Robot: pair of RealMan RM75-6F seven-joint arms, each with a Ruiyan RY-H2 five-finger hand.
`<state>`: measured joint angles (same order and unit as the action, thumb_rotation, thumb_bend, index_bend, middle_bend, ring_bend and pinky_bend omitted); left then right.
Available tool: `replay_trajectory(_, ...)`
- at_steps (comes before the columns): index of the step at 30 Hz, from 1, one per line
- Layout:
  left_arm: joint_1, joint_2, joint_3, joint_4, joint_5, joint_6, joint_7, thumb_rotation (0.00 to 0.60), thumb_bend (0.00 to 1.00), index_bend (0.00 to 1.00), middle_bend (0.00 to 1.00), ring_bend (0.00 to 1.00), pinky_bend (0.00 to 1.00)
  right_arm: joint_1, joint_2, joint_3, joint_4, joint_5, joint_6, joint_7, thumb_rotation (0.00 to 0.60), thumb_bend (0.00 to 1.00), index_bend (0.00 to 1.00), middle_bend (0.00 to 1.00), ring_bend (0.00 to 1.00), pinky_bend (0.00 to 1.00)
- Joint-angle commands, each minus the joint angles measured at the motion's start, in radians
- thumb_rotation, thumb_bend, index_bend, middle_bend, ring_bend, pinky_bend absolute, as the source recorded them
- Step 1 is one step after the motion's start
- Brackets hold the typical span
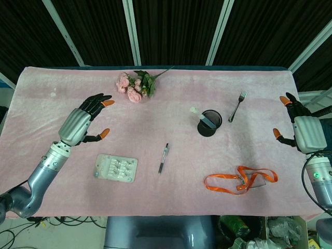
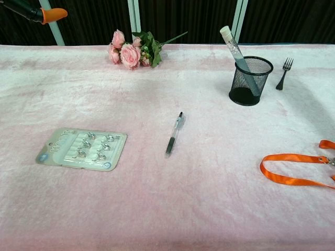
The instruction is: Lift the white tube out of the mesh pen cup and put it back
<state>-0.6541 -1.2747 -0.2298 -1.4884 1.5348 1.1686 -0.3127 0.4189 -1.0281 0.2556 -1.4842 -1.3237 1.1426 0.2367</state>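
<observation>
— Where does your tube (image 2: 236, 51) sit?
— In the mesh cup (image 2: 250, 81), leaning left. The fork (image 2: 283, 72) lies right of it, the flowers (image 2: 134, 51) far left.
— And nearer you?
— The pen (image 2: 174, 134) lies mid-table, the blister card (image 2: 82, 149) to its left, the lanyard (image 1: 239, 181) to its right.

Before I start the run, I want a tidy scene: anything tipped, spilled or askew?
Nothing stands out. The mesh pen cup stands upright; the white tube merely leans against its rim, cap poking out.

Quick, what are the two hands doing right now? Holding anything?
Left hand: open, fingers spread, holding nothing, above the table.
Right hand: open, holding nothing, near the table's edge.
</observation>
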Motion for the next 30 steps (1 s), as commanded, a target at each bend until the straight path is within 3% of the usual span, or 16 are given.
replay_trajectory(1,-0.005,0.001,0.001,0.001,-0.007,-0.003,-0.008,0.600,0.34,0.14,0.09,0.00,0.09,0.007,-0.006,0.006,-0.004,0.013,-0.003,-0.008,0.600,0.27,0.02,0.00,0.10,0.19)
replay_trajectory(23,0.008,0.022,0.011,-0.008,-0.017,0.046,-0.009,0.600,0.34,0.14,0.09,0.00,0.10,0.000,0.043,0.004,-0.071,0.031,0.008,-0.042,0.600,0.27,0.02,0.00,0.10,0.19)
replay_trajectory(30,0.017,0.031,0.024,0.024,-0.014,0.059,0.049,0.600,0.34,0.14,0.09,0.00,0.10,-0.010,0.060,0.009,-0.076,0.041,0.016,-0.016,0.600,0.27,0.02,0.00,0.10,0.19)
